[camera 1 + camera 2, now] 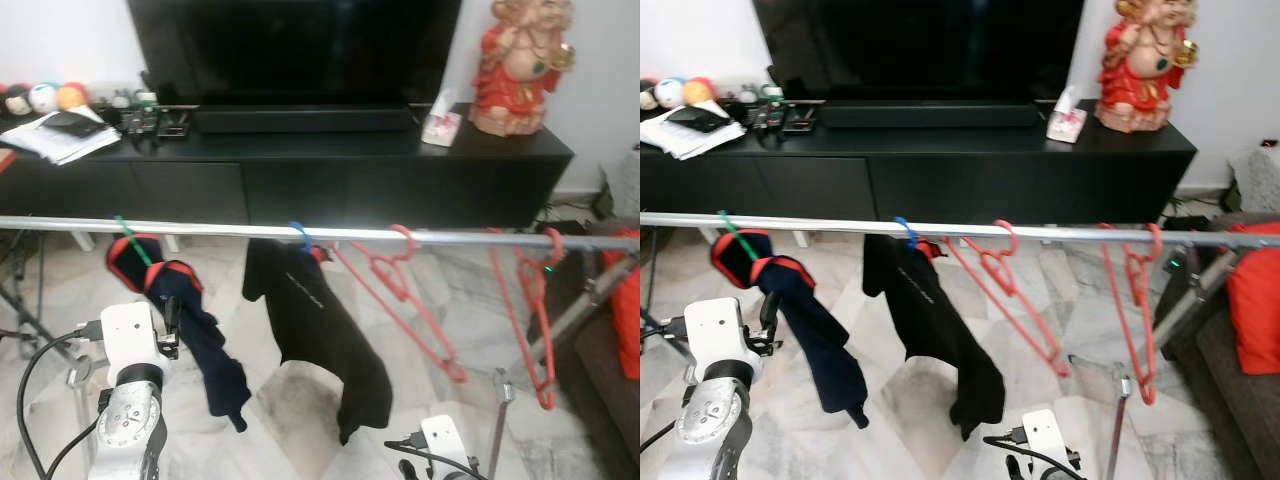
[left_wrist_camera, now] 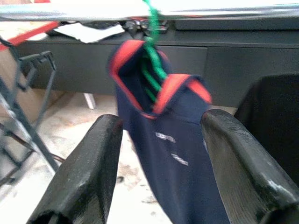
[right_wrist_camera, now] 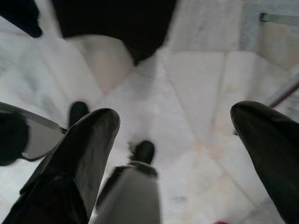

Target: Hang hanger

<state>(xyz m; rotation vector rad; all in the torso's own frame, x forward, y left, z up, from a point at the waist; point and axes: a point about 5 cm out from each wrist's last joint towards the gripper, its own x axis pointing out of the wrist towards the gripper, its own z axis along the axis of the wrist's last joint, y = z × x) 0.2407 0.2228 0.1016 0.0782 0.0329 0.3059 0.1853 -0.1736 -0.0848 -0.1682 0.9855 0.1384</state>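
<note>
A silver rail (image 1: 320,232) runs across in front of me. At its left a green hanger (image 1: 130,240) hangs with a navy and red garment (image 1: 190,330) on it. My left gripper (image 2: 161,121) is open just before this garment, fingers (image 2: 93,163) on either side and apart from it. Further right, a blue hanger (image 1: 299,236) carries a black shirt (image 1: 320,340). Two bare red hangers (image 1: 400,290) (image 1: 535,320) hang beyond it. My right gripper (image 3: 175,114) is low, open and pointing at the floor, with nothing between its fingers.
Behind the rail stands a black TV console (image 1: 300,170) with a TV (image 1: 300,50), a red statue (image 1: 520,65), a tissue box (image 1: 440,125) and papers (image 1: 65,135). A red cushion (image 1: 625,300) lies at the right. A rack leg (image 1: 500,420) stands near my right arm.
</note>
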